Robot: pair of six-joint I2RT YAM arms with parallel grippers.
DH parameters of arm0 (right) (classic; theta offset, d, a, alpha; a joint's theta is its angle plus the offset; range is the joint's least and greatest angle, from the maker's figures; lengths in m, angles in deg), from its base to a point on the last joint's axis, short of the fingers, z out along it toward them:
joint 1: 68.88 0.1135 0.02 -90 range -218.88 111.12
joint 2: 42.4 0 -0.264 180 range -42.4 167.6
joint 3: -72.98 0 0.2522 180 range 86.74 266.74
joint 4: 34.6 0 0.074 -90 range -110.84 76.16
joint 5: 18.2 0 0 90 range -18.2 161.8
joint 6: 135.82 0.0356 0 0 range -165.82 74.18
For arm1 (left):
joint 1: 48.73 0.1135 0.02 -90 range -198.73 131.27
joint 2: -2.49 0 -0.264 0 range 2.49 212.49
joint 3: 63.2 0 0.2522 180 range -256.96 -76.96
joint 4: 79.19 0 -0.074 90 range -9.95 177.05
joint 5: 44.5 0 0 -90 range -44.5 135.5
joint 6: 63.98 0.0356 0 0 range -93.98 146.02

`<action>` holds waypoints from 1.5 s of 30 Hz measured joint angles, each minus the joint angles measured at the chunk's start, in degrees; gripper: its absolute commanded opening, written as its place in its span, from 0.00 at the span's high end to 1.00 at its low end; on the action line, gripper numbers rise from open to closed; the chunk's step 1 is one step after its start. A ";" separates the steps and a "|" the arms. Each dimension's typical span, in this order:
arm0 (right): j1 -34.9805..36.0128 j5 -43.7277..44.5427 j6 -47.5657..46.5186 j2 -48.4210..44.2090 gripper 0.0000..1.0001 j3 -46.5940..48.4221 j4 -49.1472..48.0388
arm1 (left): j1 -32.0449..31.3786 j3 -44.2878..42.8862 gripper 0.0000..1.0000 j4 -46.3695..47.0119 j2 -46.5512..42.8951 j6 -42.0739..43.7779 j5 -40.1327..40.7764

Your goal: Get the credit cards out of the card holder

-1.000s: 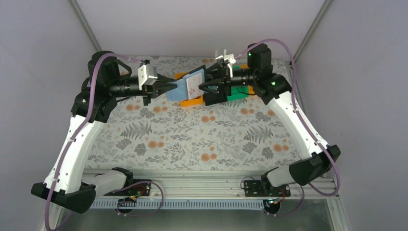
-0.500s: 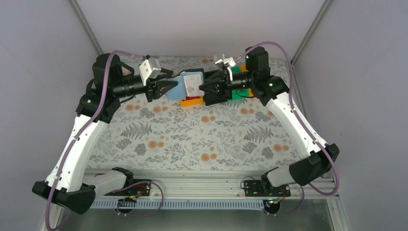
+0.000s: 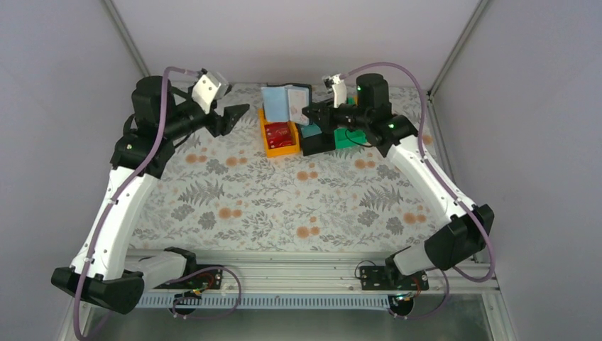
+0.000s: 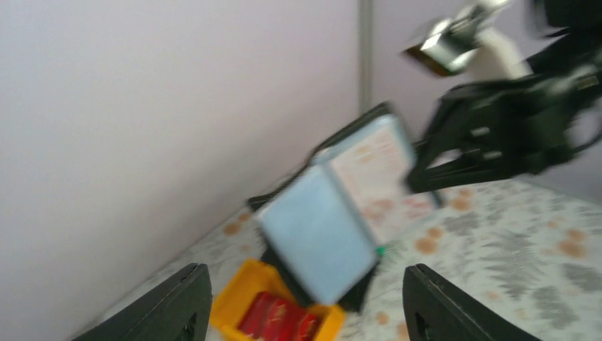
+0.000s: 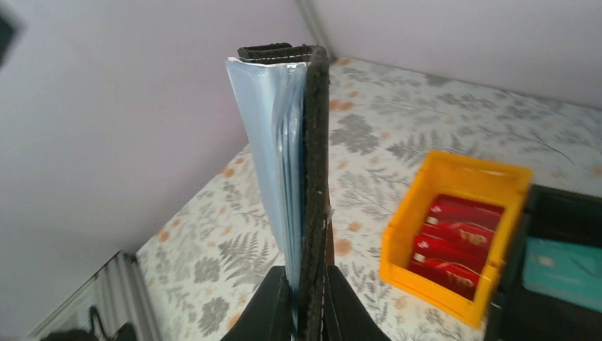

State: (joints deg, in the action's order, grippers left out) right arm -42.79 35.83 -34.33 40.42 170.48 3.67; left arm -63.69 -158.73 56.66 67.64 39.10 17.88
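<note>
— Since a second ago the left gripper (image 3: pixel 236 118) has let go of the card holder (image 3: pixel 286 104) and swung back to the left. The right gripper (image 3: pixel 310 114) has carried the holder down and farther back. What lies nearest now?
— Both arm bases on their rail, then the leaf-and-flower tablecloth (image 3: pixel 284 206).
— And beyond that?
— Three bins side by side. An orange bin (image 3: pixel 280 150) has red packets (image 3: pixel 282 133) in it, a black bin (image 3: pixel 317 144) has something teal inside, and a green bin (image 3: pixel 349 138) sits partly behind the right arm.
— The left pincer?
— Its fingers are spread wide with nothing between them. It is well apart from the holder and pointed toward it.
— The right one?
— It is clamped tight on one edge of the holder, keeping it in the air above the far end of the orange bin.
— Is the holder open?
— Partly, like a book, with its pale blue-grey inner faces turned toward the left arm. From the right wrist the blue pages (image 5: pixel 278 149) show as pale edges packed against the black cover, inside the holder.
— Behind it?
— The plain back wall.
</note>
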 measured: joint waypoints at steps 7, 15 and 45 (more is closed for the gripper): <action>2.64 6.27 3.39 2.84 0.96 0.85 0.52 | -1.27 5.77 0.55 5.86 -0.79 -9.09 -15.93; 7.93 -2.49 -1.42 2.60 0.96 0.98 -0.81 | -1.55 12.72 0.51 6.49 1.03 -15.93 -19.41; 8.17 -17.22 -9.03 0.68 0.96 1.01 -3.17 | 0.17 12.22 0.98 10.54 -0.76 -18.62 -28.35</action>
State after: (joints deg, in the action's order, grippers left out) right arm -34.62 18.61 -43.36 41.10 171.49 0.50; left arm -63.52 -146.52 67.20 66.87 20.48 -10.47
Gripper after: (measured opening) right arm 0.085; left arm 0.030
